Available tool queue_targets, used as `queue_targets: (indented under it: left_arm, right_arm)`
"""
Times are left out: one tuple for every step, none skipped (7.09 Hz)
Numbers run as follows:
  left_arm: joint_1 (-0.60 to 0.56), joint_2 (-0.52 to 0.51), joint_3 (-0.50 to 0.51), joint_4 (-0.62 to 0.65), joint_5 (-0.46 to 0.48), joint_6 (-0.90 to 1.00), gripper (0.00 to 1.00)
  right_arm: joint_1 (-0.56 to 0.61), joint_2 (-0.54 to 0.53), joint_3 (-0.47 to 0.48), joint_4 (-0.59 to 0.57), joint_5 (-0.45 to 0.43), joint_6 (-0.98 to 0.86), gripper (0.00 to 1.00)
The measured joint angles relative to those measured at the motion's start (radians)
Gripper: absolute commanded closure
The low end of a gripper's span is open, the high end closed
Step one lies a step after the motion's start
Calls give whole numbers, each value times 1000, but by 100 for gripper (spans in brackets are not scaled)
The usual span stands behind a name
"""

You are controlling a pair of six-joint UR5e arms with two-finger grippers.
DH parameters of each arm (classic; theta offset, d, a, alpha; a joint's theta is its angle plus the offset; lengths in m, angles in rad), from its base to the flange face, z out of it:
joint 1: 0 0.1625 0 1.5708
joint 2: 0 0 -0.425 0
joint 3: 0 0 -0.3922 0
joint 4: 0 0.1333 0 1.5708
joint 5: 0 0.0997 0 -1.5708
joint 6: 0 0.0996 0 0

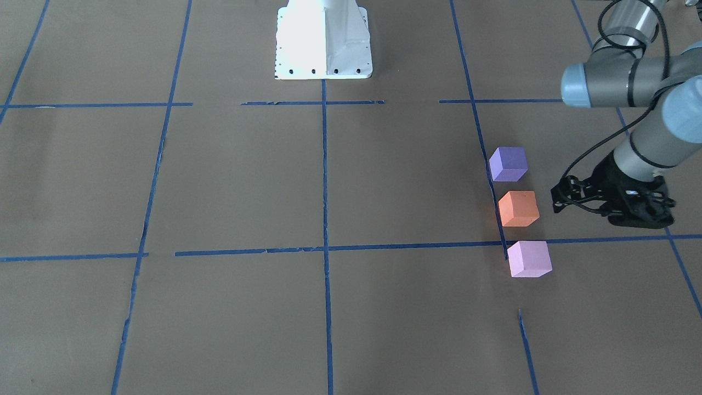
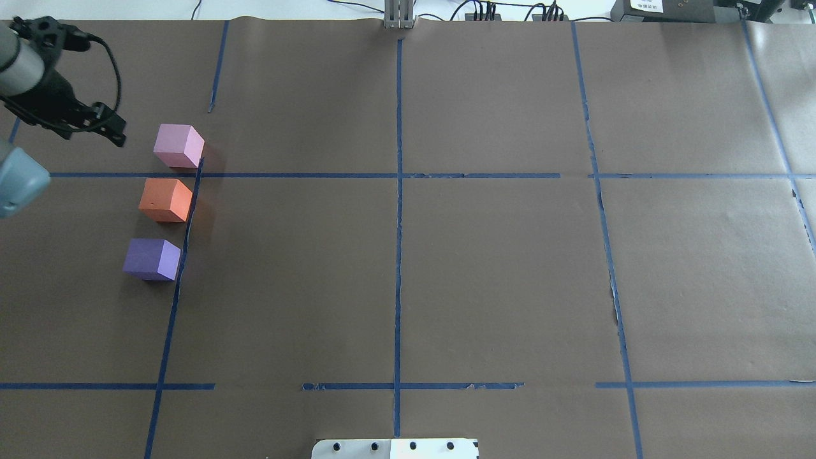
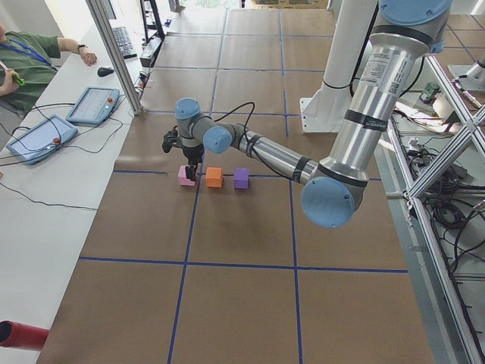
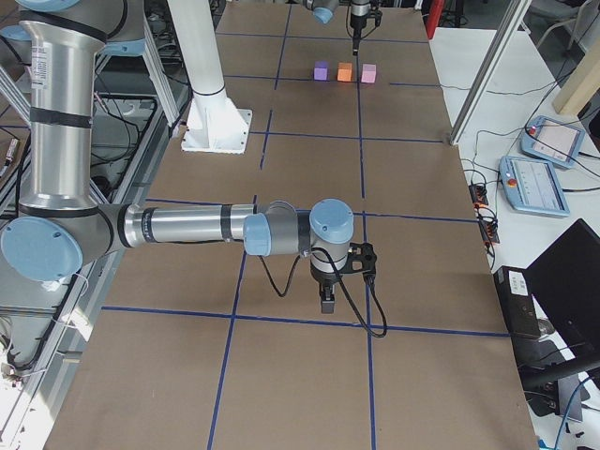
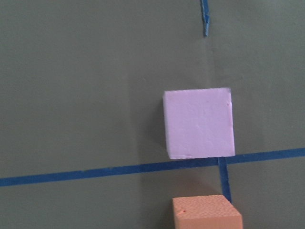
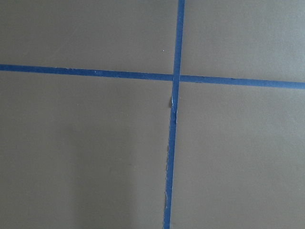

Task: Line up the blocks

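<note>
Purple block [image 1: 508,163], orange block [image 1: 519,208], pink block [image 1: 529,258]: spaced row on counter [image 1: 247,181], long axis along blue tape line [image 1: 482,137]. Left claw [image 1: 560,196] near the row, right claw [image 4: 326,302] well apart. Both claws empty. Cannot tell whether either is open or closed.

The left arm of silver-grey tubes and pale-blue joint caps [image 1: 620,82] carried a thin black cable [image 2: 119,73] looping down to its black left gripper of skeletal linkages [image 1: 558,196]. The right arm [image 4: 178,227] matched it, with dark bands at the joints. The white flared metal pedestal [image 1: 323,41] showed a row of dark screw holes.

brown table [image 2: 503,274], blue tape grid [image 2: 398,255], seated operator [image 3: 23,64]
</note>
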Motion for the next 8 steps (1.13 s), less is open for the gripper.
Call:
queue_targets:
  left_arm:
    - [-102, 19, 7, 64, -10, 209, 0]
    - [-211, 58, 37, 91, -29, 415, 0]
    - [-298, 103, 75, 98, -48, 579, 0]
    - [-354, 150, 104, 98, -57, 681, 0]
    - [-377, 180, 118, 97, -59, 721, 0]
    - [-385, 197, 123, 98, -60, 733, 0]
    - [-389, 205, 126, 100, -71, 728, 0]
    - [-395, 212, 128, 102, -115, 691, 0]
  right_arm:
    - [0, 0, 0, 0, 0, 0, 0]
    - [0, 0, 0, 0, 0, 0, 0]
    - [0, 0, 0, 0, 0, 0, 0]
    - [0, 0, 0, 0, 0, 0, 0]
    - [0, 0, 0, 0, 0, 0, 0]
    - [0, 0, 0, 0, 0, 0, 0]
    - [0, 0, 0, 0, 0, 0, 0]
    - [0, 0, 0, 0, 0, 0, 0]
